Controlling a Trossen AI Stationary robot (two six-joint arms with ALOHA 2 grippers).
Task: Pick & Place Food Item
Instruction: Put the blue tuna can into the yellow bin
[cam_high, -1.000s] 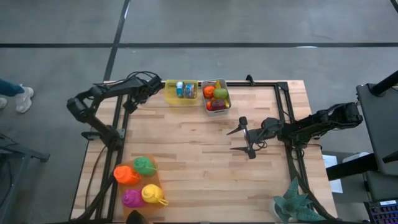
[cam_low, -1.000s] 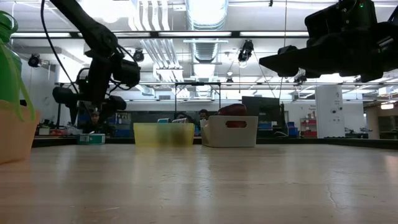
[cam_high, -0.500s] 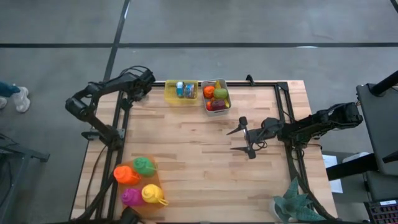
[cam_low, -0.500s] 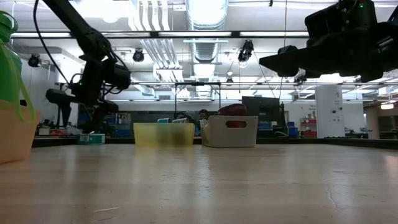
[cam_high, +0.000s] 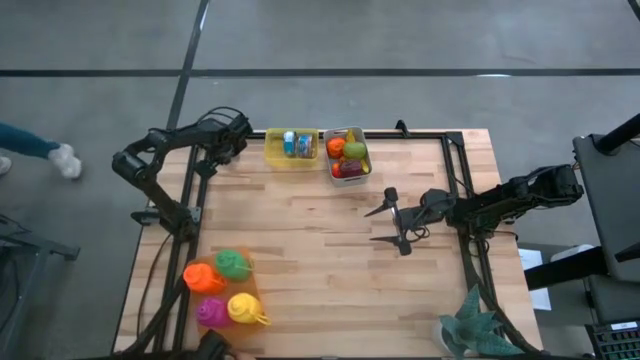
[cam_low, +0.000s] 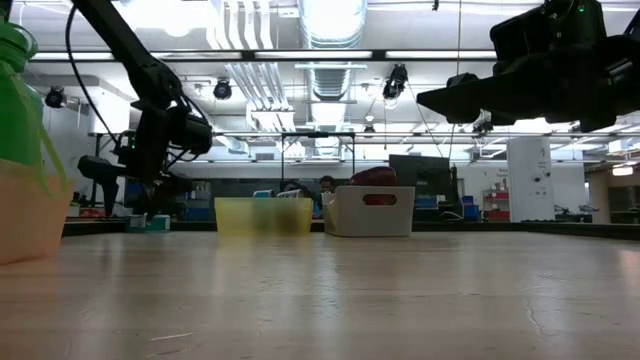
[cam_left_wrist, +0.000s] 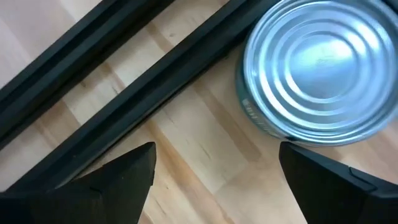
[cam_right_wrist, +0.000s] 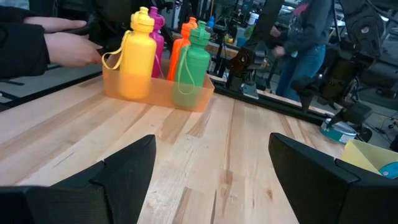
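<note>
Left gripper (cam_high: 240, 128) has its fingers spread and empty, and it has moved back toward the table's (cam_high: 300, 250) far-left corner, where a tin can (cam_left_wrist: 320, 71) stands upright under it, beside the yellow bin (cam_high: 292, 148). Right gripper (cam_high: 385, 224) stays open and empty above the table, unmoved. Bottle tray (cam_high: 222, 295) has shifted slightly.

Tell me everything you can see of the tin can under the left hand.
The tin can shows end-on in the left wrist view: a shiny silver metal lid with concentric pressed rings, and a sliver of greenish label on its side. It stands upright on the wooden table, beside the dark frame rails. The left hand hangs open above it; nothing visibly touches the can except the table.
</note>
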